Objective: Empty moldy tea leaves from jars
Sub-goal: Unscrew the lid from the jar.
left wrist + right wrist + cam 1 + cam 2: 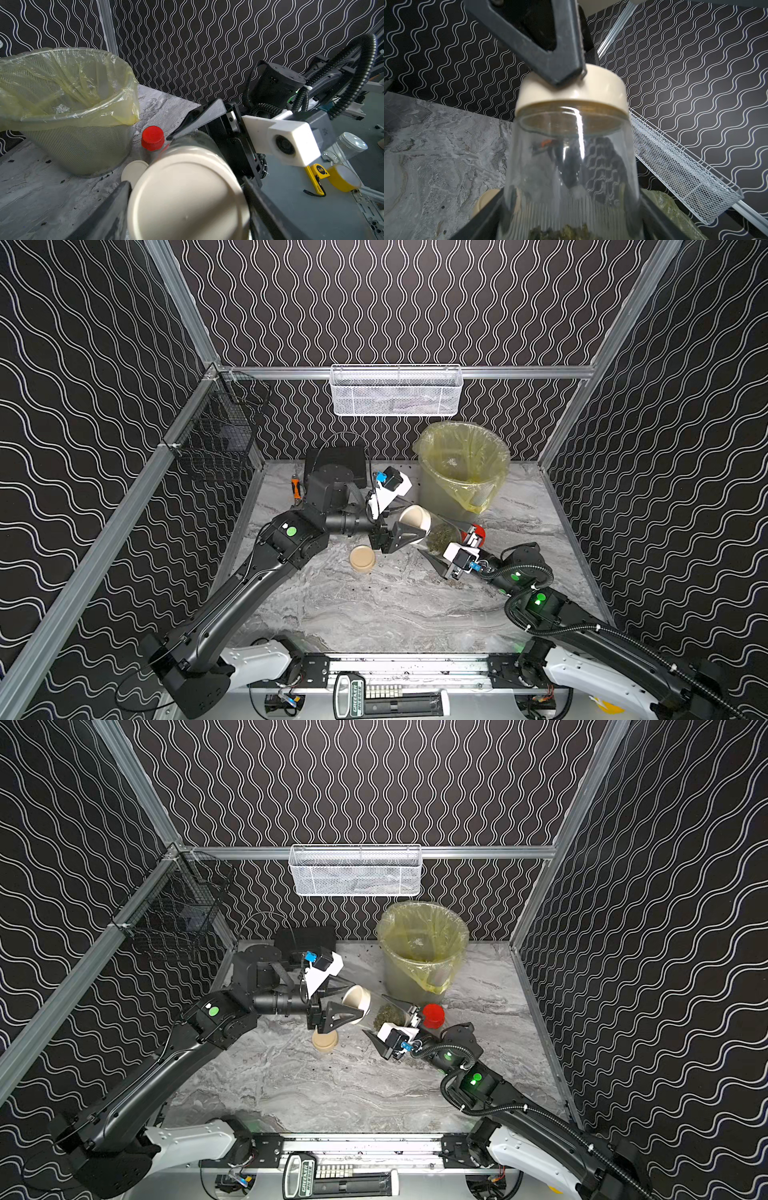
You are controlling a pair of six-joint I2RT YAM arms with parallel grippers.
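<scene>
Your right hand (375, 1014) grips the tilted jar (571, 166) holding tea leaves (388, 1016); your left hand (411, 524) is closed around its cream lid (572, 93).

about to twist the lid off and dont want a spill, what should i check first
1. right gripper clamped on jar: ok
2. left gripper gripping both sides of lid: ok
3. lid on jar: ok
4. tea leaves lying away from lid end: ok
5. jar over bin: not ok, it hangs above the table, short of the bin
6. room between right gripper and red-capped jar: cannot tell
</scene>
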